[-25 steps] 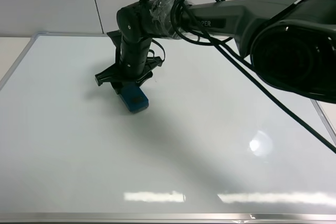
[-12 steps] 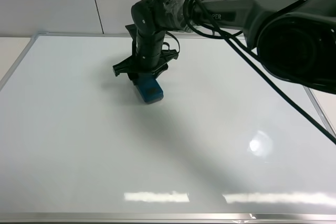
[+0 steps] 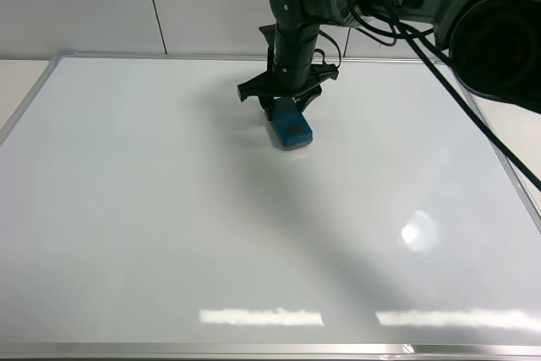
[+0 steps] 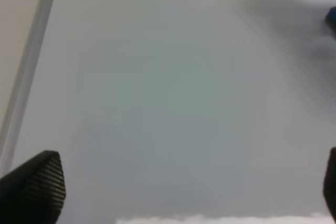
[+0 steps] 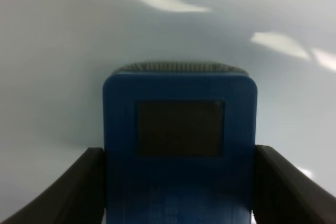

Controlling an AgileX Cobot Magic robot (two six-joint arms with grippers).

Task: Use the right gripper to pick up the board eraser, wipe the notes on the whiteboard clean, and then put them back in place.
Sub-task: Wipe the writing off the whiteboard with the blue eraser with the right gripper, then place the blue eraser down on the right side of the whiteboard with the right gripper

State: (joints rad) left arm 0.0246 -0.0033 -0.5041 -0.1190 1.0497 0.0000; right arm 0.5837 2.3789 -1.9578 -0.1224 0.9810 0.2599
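**Q:** Where does the board eraser (image 3: 292,128) lie?

**A:** On the far half of the whiteboard (image 3: 169,234), slightly right of centre and near the far edge of the frame (image 3: 127,55). Its blue top faces up and its grey felt base faces the board.

**Q:** What holds it?

**A:** The right tool (image 3: 286,109), pointing straight down from a black arm (image 3: 296,31) that reaches in from the right. In the right wrist view its two fingers (image 5: 79,192) are clamped against the long sides of the board eraser (image 5: 178,150), with one dark square patch showing between them.

**Q:** And the other tool?

**A:** The left tool (image 4: 181,192) is released, its ribbed fingertips spread wide over bare whiteboard (image 4: 157,103) beside the left frame (image 4: 29,72).

**Q:** Surroundings?

**A:** A pale bench (image 3: 15,82) lies left of the frame.
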